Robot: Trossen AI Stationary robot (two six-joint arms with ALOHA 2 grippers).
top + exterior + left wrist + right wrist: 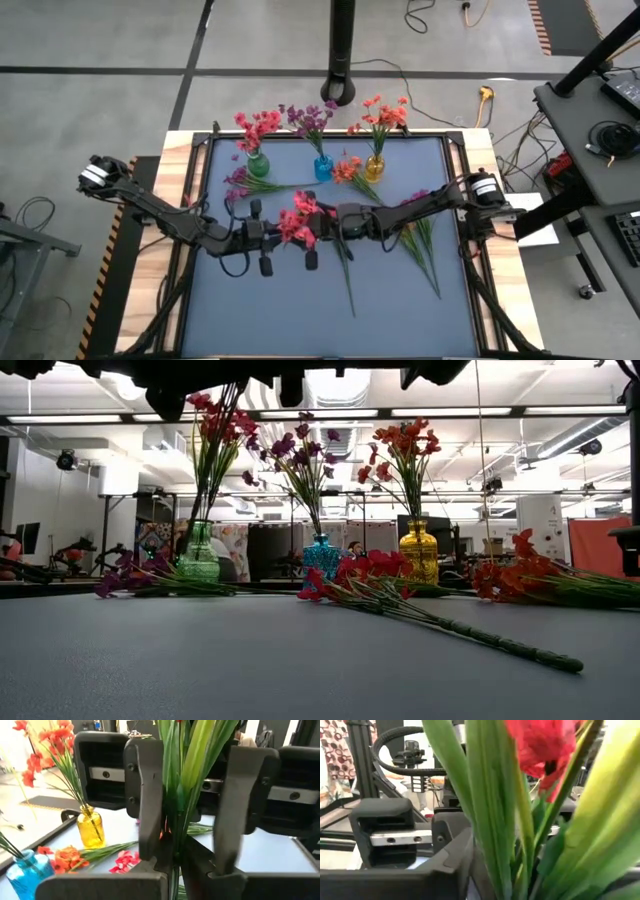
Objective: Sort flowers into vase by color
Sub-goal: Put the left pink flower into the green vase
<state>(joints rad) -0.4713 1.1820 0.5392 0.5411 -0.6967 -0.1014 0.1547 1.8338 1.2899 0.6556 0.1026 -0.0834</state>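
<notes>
A pink-red flower stands upright in the air over the middle of the table, between my two grippers. My left gripper comes from the left and is shut on its green stems. My right gripper comes from the right, open, with one finger on either side of the leaves higher up. Its wrist view is filled by leaves and a red blossom. Three vases stand at the far side: green, blue and yellow, holding pink-red, purple and orange-red flowers. My left gripper pinches the bundle of green stems and leaves between its two fingers, which come level from the table's left and lie across the stems. The flower stands upright in the hold, blossoms up, clear of the table. My right gripper: I cannot tell whether its fingers touch the leaves.
Another pink-red flower lies on the mat under the grippers, its stem running toward the near edge. Loose purple, orange and green-stemmed flowers lie nearby. A dark post rises behind the table.
</notes>
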